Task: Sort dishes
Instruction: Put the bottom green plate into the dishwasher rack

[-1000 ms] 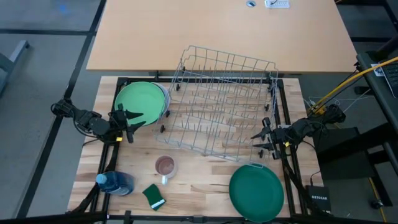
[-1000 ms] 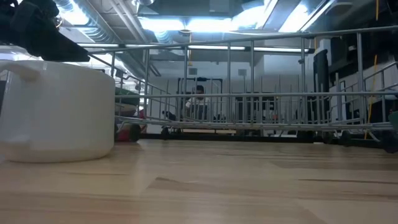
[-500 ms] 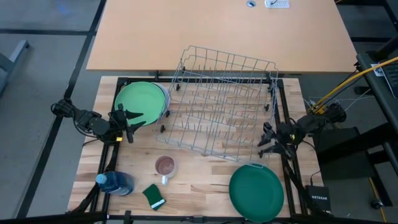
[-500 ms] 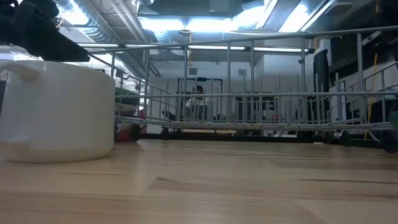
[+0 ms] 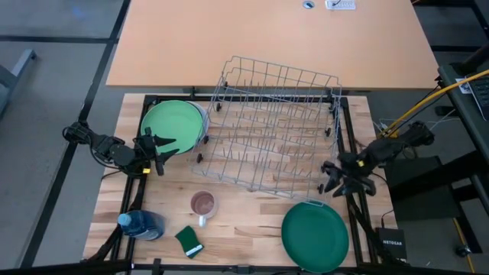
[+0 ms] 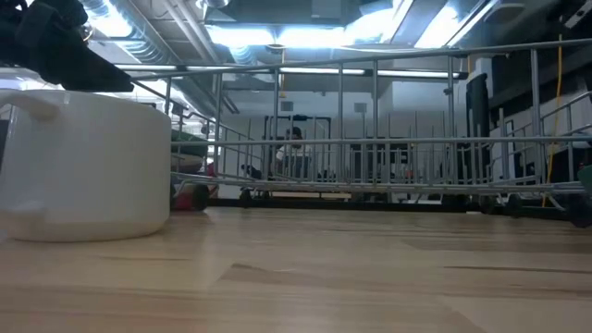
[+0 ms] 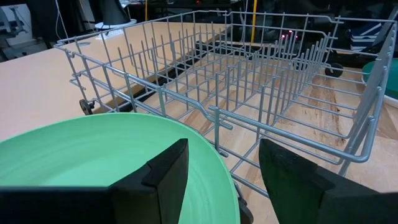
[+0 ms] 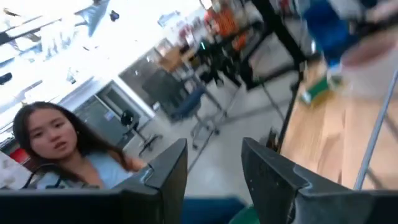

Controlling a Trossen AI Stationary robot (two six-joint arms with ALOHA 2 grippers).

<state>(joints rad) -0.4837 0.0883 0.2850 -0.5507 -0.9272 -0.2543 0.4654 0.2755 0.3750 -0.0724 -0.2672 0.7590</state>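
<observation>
Starting at the left of the table [image 5: 252, 237] in the high view, we see the left gripper [image 5: 165, 147] parked at the near edge of the light green plate [image 5: 172, 126], its jaws apart and holding nothing; in the left wrist view its two dark fingers [image 7: 163, 177] stand spread over that plate's rim [image 7: 93, 155], and we cannot tell whether they touch it. The light green plate sits on top of a stack, with another rim just showing at its right side, close against the left end of the wire dish rack [image 5: 273, 126]. Toward the front left corner we find a blue-capped bottle [image 5: 137, 224], a green sponge [image 5: 189, 241] beside it, and a small white mug [image 5: 203, 204] with brown inside, a little apart from the rack's front edge. The rack lies across the middle of the table, skewed, with no dishes in it. Further right, the dark green plate [image 5: 315, 237] lies flat near the front right corner, and the right gripper [image 5: 330, 171] hovers just beyond it by the rack's right front corner, jaws apart and empty. In the right wrist view a person [image 8: 56, 152] appears past its fingers [image 8: 165, 171]
</observation>
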